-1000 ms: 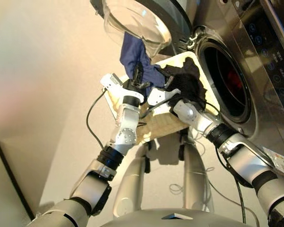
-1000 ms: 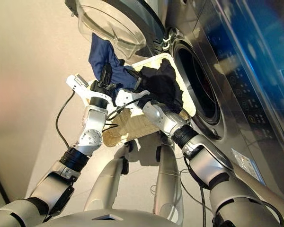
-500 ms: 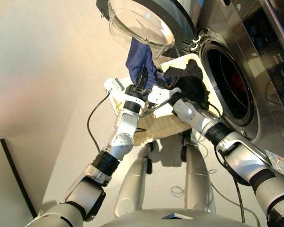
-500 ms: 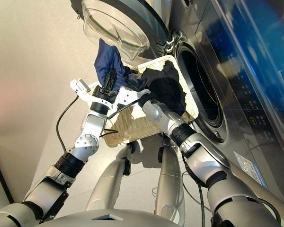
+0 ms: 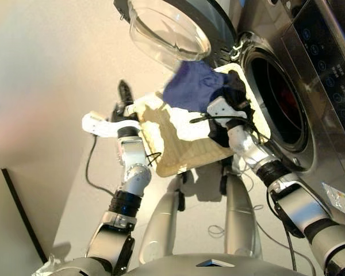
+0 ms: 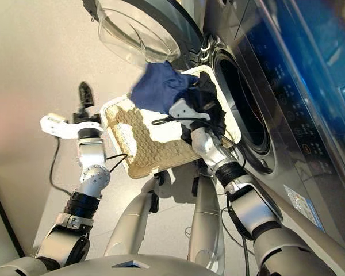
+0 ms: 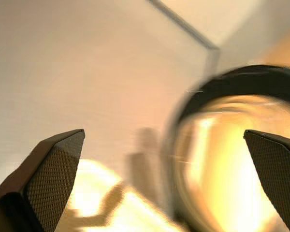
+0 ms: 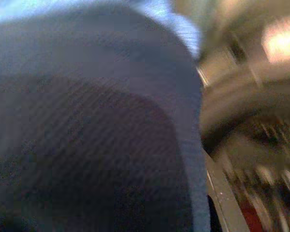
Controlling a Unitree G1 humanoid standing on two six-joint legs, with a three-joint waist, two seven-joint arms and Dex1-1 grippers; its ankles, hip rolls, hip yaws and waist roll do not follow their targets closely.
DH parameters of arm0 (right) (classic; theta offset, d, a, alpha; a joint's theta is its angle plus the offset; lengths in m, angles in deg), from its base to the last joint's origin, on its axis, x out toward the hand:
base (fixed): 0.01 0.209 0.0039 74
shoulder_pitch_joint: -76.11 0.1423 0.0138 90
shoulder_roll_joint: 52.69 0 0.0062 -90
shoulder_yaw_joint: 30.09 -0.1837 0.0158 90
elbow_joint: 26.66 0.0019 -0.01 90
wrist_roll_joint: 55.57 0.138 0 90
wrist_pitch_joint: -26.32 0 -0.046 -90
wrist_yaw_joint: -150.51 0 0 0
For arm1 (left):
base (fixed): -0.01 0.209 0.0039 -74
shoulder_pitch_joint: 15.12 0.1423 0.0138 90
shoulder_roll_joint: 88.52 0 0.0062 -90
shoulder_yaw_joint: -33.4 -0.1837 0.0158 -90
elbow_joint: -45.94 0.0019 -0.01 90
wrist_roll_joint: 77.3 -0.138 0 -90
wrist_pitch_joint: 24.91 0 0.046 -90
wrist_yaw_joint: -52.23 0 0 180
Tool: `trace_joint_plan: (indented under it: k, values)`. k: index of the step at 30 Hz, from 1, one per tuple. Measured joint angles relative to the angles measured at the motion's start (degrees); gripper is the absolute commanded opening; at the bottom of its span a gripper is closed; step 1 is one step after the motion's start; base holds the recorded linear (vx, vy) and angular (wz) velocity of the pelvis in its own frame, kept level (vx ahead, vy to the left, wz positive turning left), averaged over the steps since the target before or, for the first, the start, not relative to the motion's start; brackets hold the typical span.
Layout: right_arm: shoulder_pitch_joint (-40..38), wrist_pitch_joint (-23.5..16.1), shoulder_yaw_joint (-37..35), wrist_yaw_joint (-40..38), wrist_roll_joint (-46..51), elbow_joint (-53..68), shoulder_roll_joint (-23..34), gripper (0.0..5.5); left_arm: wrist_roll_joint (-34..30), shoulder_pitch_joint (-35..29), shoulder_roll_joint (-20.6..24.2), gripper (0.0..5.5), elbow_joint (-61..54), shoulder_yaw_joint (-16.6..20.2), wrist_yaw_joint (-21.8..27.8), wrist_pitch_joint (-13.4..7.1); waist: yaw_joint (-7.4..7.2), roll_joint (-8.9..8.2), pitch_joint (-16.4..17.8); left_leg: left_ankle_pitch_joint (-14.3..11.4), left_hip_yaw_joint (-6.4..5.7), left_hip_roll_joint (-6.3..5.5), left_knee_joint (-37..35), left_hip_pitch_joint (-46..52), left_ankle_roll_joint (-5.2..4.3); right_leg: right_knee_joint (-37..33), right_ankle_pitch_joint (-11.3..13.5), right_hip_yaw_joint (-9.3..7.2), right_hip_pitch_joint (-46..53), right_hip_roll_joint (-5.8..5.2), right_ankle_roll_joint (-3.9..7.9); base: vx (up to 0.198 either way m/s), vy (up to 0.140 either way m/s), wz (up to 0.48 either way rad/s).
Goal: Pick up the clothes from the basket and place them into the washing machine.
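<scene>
The navy garment (image 5: 192, 86) lies bunched over the far end of the wicker basket (image 5: 178, 141), draped onto my right wrist. It covers most of the right wrist view as navy cloth (image 8: 87, 96). The black garment (image 5: 237, 95) sits beside it near the washing machine's drum hole (image 5: 276, 106), and my right gripper (image 5: 225, 112) is buried in these two cloths, so its fingers are hidden. My left gripper (image 5: 123, 87) stands open and empty, left of the basket and off it, pointing at the porthole door (image 7: 232, 145). A reddish patch (image 5: 283, 99) shows inside the drum.
The glass porthole door (image 5: 167, 29) hangs open above the basket's far end. The washing machine's control panel (image 5: 328, 52) runs along the right. A black cable (image 5: 92, 167) loops off my left forearm. Beige floor (image 5: 46, 86) lies left of the basket.
My left gripper let go of the navy garment and swung left, off the basket. The navy garment dropped onto my right wrist and the black garment. The right gripper shifted toward the drum.
</scene>
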Motion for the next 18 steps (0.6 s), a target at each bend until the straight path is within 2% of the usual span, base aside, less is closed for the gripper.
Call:
trace_joint_plan:
  k: [5, 7, 10, 13, 15, 18]
  values:
    - [1.56, 1.14, -7.18, -8.37, 2.79, -3.36, 0.21, 0.0, -4.44, 1.66, -0.18, 5.5, 4.85, -1.22, -1.91, 0.6, 0.23, 0.27, 0.14, -0.15, -0.07, -0.28, 1.9, -3.33, -0.08, 0.86, 0.14, -0.06, -2.68, -0.43, -0.21, 0.0, 0.0, 0.0]
    - [5.05, 1.63, -11.63, -12.2, 5.1, -5.43, 0.16, 0.0, -4.97, 1.11, -0.17, 5.5, 5.17, -1.92, -1.89, 0.69, 0.4, 1.06, 0.66, -0.27, -0.26, -0.56, 3.13, -5.41, -0.08, 1.52, -0.07, -0.03, -4.48, -0.72, 0.13, -0.007, 0.029, 0.069]
    - [11.82, 2.47, -16.51, -16.66, 9.73, -9.56, 1.8, 0.0, -5.14, 0.72, -0.01, 5.5, 5.1, -3.45, -1.76, 0.8, 1.44, 2.57, 1.97, -0.82, -0.18, -0.73, 6.01, -8.78, -0.1, 2.97, -0.01, 0.15, -7.15, -0.98, 0.04, -0.008, 0.037, 0.069]
    - [17.66, 3.29, -18.44, -19.99, 13.62, -13.54, 5.25, 0.0, -5.61, 1.1, 0.85, 5.5, 5.01, -3.6, -1.64, 1.01, 2.09, 2.93, 3.48, -1.82, -0.16, -0.85, 9.62, -12.45, -0.37, 5.27, -0.4, 0.34, -10.23, -1.25, -0.18, -0.003, 0.019, 0.041]
    - [21.97, 4.14, -18.9, -21.35, 15.61, -17.81, 10.04, 0.0, -6.0, 1.11, 1.33, 5.5, 4.98, -4.06, -1.01, 1.47, 2.85, 2.86, 3.81, -2.68, 0.1, -1.16, 12.59, -15.79, -0.36, 7.11, -0.7, 0.95, -13.37, -1.56, -0.27, 0.045, 0.049, 0.137]
    - [29.14, 5.45, -18.5, -24.01, 19.0, -22.62, 16.07, 0.0, -5.95, 1.29, 2.51, 5.5, 5.19, -5.12, -0.99, 1.83, 3.02, 3.11, 5.24, -3.71, 0.31, -1.44, 16.67, -20.15, -0.16, 9.2, -0.68, 1.55, -16.93, -1.86, -0.26, -0.025, 0.015, 0.03]
